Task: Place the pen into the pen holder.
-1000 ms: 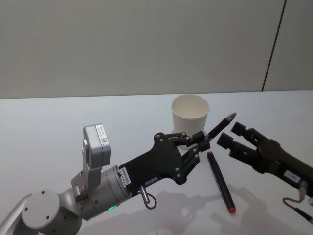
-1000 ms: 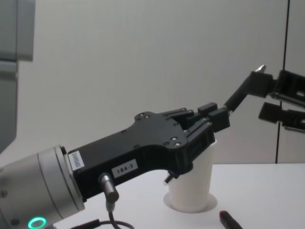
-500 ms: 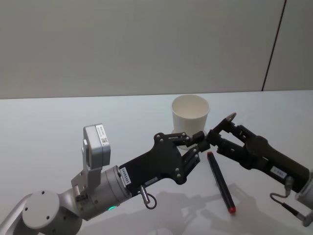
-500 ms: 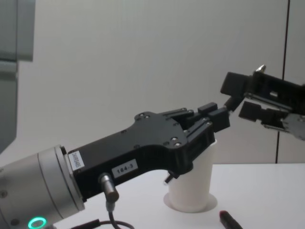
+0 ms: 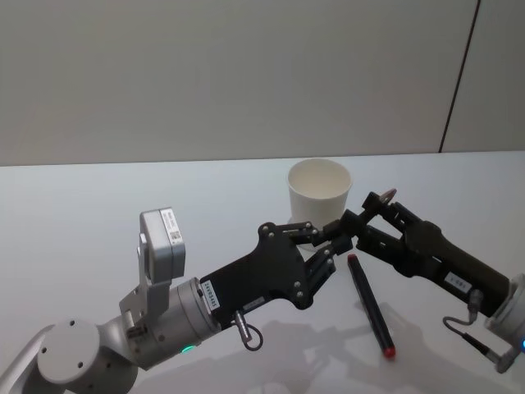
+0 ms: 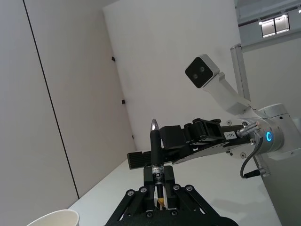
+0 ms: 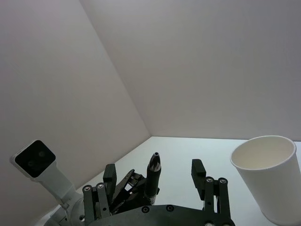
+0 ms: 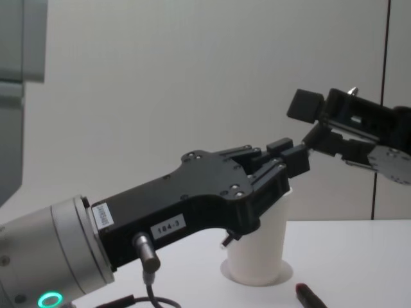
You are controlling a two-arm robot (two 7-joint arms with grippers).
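Observation:
A dark pen [image 5: 361, 217] slants up from my left gripper [image 5: 338, 235], which is shut on its lower end just in front of the pen holder [image 5: 320, 190], a white paper cup standing upright. My right gripper [image 5: 367, 217] is open, one finger on either side of the pen's upper half. In the right wrist view the pen [image 7: 153, 175] stands between the spread fingers [image 7: 198, 170], with the cup [image 7: 268, 174] beside them. From the chest, my left gripper [image 8: 289, 160] hangs above the cup [image 8: 260, 247] and my right gripper [image 8: 313, 123] is around the pen [image 8: 314, 136].
A second pen [image 5: 369, 302], black with red ends, lies on the white table [image 5: 123, 189] to the right of my left gripper, below my right arm. Its red end [image 8: 308, 295] shows near the cup's base in the chest view.
My right gripper has moved in toward my left one, and its open fingers now straddle the pen. My left arm and the pen have stayed still.

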